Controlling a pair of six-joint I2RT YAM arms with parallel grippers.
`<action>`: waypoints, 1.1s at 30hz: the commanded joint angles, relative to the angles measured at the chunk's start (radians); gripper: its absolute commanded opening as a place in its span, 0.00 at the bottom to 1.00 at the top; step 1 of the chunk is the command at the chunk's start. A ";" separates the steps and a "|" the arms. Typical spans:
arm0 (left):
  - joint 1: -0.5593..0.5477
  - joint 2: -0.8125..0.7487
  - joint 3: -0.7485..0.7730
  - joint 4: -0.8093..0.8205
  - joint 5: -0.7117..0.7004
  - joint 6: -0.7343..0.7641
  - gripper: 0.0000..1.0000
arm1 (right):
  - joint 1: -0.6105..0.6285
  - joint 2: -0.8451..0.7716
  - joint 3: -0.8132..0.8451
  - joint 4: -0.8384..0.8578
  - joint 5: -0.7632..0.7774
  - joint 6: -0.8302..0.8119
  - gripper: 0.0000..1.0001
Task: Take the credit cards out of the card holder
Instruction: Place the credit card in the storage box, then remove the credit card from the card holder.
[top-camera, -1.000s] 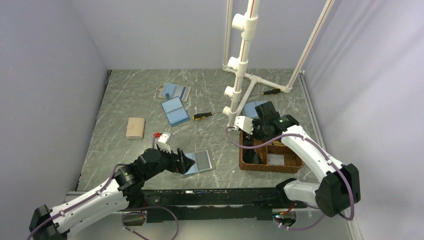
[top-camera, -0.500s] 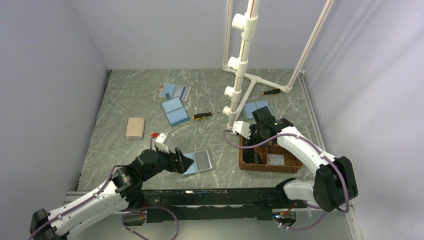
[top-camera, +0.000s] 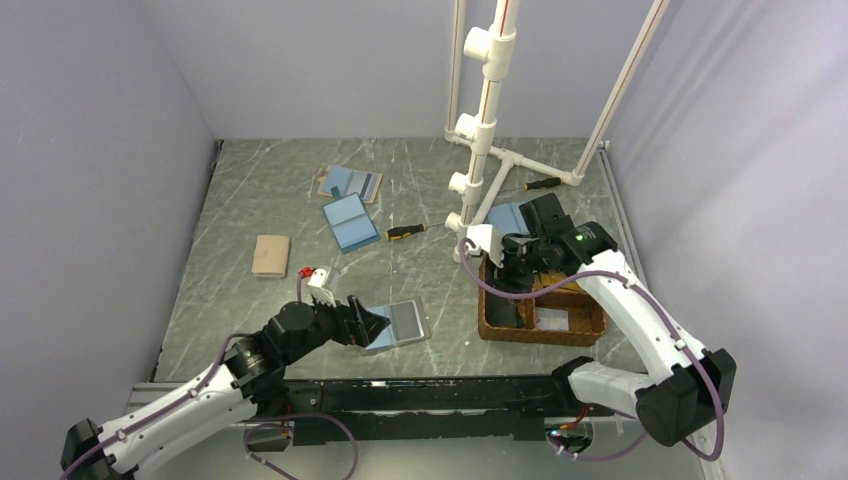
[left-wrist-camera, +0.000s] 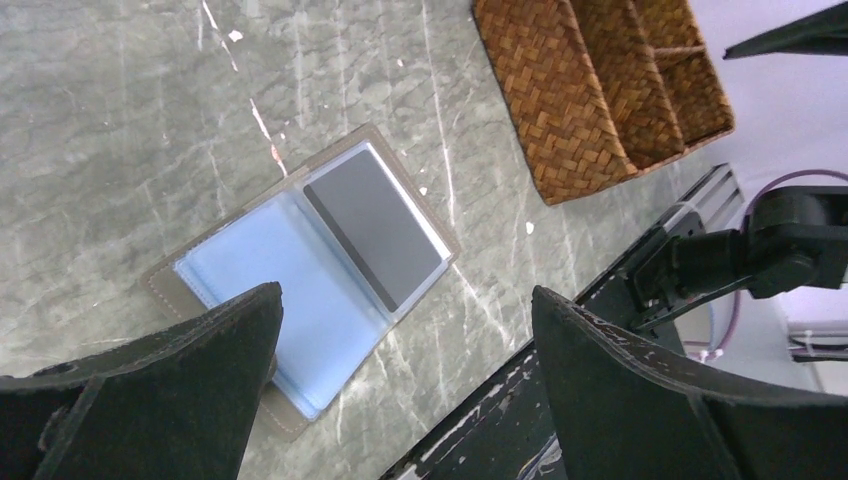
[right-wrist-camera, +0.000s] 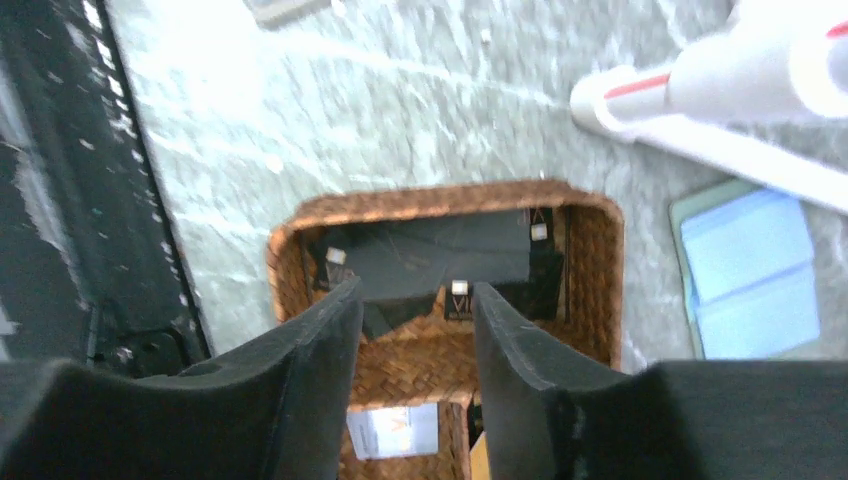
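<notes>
**A:** Where does the holder lie?

**B:** On the grey marbled surface (top-camera: 250, 200), near its front edge. It is a little left of the brown woven wicker tray (top-camera: 487, 318) and apart from it.

**A:** How does it look?

**B:** The flat bifold card holder (left-wrist-camera: 275, 255) lies spread open, face up. It is light blue inside with a thin tan edge all round. One thin dark grey rectangular card (left-wrist-camera: 375, 232) fills the leaf nearer the tray. The other leaf shows only blue.

**A:** Which way does it run?

**B:** From above, its long axis goes roughly left to right, the right end tipped a little away from the arms. The fold crosses that axis, and the card's long side lies along the fold.

**A:** And the claws?

**B:** The left claw (left-wrist-camera: 405, 300) hangs above the holder, fingers spread wide, gripping nothing. In its wrist view one finger overlaps the blue leaf's near corner, and I cannot tell whether it touches. The right claw (right-wrist-camera: 415, 295) is over the tray, its fingers parted by a narrow gap with nothing between them. Dark flat pieces lie in the compartment below it, too blurred to name.

**A:** Anything different from half a second ago?

**B:** The holder and the left arm sit as they did. The right arm has swung, and its wrist is now a bit farther back and to the right, over the tray's far end.
</notes>
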 joint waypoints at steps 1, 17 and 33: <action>0.003 -0.044 -0.048 0.128 0.021 -0.070 0.99 | 0.004 -0.024 0.094 -0.075 -0.242 0.000 0.52; 0.004 0.049 -0.043 0.191 0.064 -0.111 0.99 | 0.004 -0.021 -0.041 -0.053 -0.517 -0.162 0.76; 0.004 0.207 0.034 0.150 0.061 -0.190 0.99 | 0.049 0.009 -0.087 0.066 -0.459 -0.159 0.75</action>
